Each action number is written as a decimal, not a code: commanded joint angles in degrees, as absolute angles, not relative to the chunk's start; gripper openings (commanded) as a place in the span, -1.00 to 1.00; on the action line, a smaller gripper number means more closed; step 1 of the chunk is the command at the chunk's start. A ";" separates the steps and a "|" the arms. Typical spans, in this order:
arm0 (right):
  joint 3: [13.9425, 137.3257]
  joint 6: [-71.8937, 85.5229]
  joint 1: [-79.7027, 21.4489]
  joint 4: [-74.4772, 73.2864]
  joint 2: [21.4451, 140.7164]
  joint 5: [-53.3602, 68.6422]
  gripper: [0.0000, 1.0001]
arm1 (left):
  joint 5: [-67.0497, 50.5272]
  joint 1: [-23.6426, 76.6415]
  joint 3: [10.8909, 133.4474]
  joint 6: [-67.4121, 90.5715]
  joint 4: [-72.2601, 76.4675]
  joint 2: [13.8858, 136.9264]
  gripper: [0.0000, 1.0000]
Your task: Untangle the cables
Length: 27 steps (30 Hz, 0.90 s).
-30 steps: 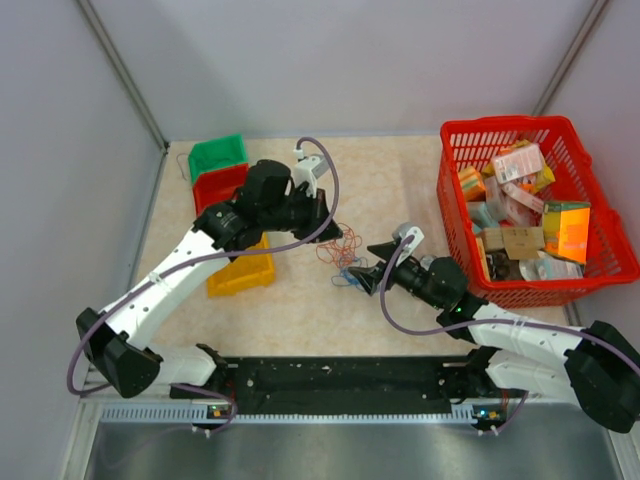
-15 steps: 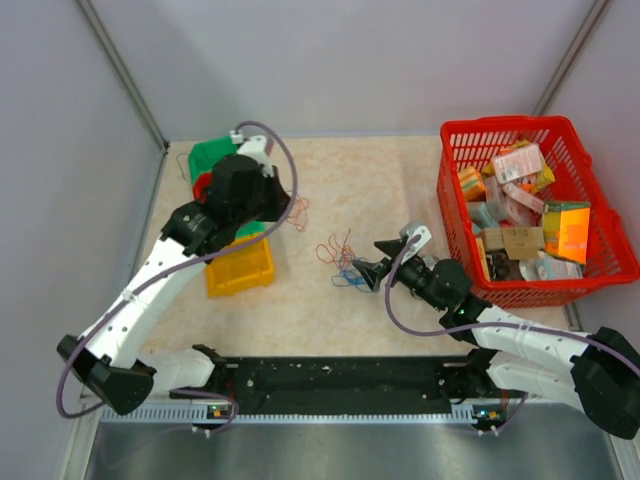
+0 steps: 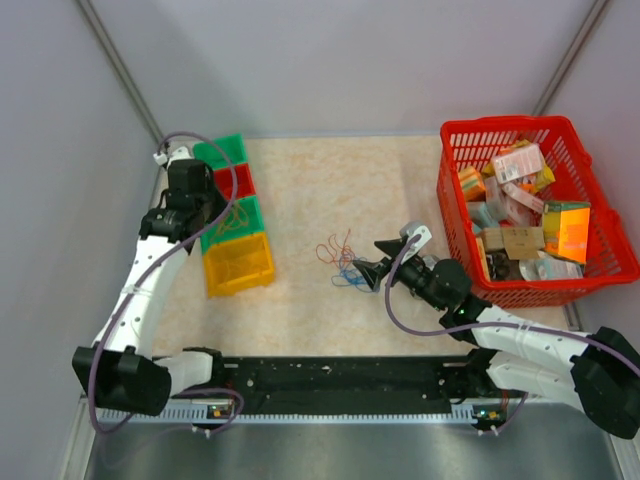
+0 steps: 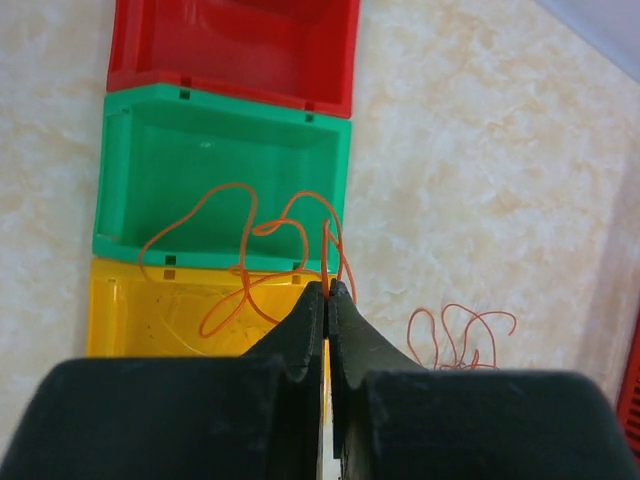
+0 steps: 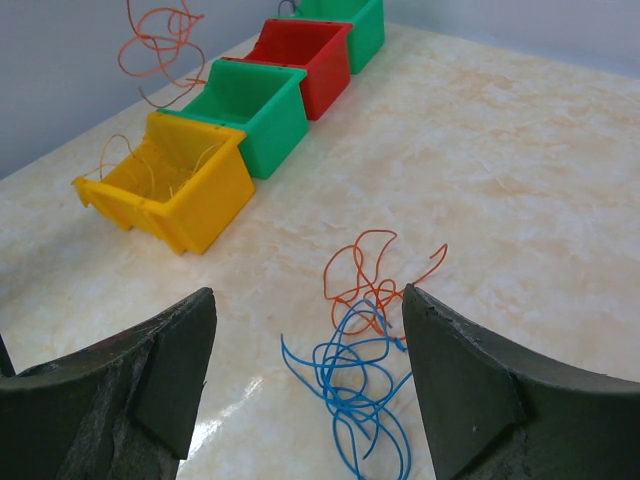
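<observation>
- Hovering low over the desk [image 3: 400, 180] at near centre, the right fingers [image 5: 307, 293] stand spread wide, grasping nothing.
- Just beyond them lie the cables [image 5: 355, 345] not yet sorted: a blue wire [image 5: 345, 400] and an orange-red wire [image 5: 365, 270], looped across each other.
- Risk: a pinch where the two overlap would likely lift both and tighten the tangle.
- Farther left, the yellow bin [image 5: 195, 205] seems to hold a few thin orange strands; I see none lying in the green bin [image 4: 200, 160] beyond it.
- Above those two bins the left fingers [image 4: 327, 292] are clenched on a curly orange wire [image 4: 250, 225].
- Risk: the wire looks springy, so on release it could catch a rim or spill outside.
- Beyond sits a red bin [image 4: 230, 40] with nothing visible inside.
- At far right, a red basket [image 3: 530, 290] is packed with packets [image 3: 520, 200].
</observation>
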State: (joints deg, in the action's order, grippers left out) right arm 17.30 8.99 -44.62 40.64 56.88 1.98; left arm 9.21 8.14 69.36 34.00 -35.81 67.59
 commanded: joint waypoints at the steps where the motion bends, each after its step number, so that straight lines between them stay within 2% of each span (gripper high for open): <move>1: 18.02 9.14 -45.09 41.92 57.13 1.67 0.48 | 5.54 5.37 66.36 38.84 -31.82 70.48 -1.00; 10: 18.46 9.23 -45.09 41.84 58.10 1.85 0.48 | 0.26 1.58 59.68 41.04 -24.70 77.43 -1.00; 14: 18.46 9.05 -45.09 41.75 58.62 1.49 0.48 | 0.26 1.14 59.50 41.92 -22.33 79.27 -1.00; 22: 19.25 9.23 -45.00 41.84 60.64 1.93 0.47 | -8.16 0.44 59.41 42.01 -20.92 82.44 -1.00; 27: 19.25 9.23 -45.09 41.75 60.29 2.02 0.48 | -9.75 -2.98 58.89 41.92 -21.18 83.06 -1.00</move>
State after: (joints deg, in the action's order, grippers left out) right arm 17.32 9.02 -44.62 40.29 60.51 1.76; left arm -6.92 -1.02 59.33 41.76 -23.73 82.83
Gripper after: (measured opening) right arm 0.739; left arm 0.012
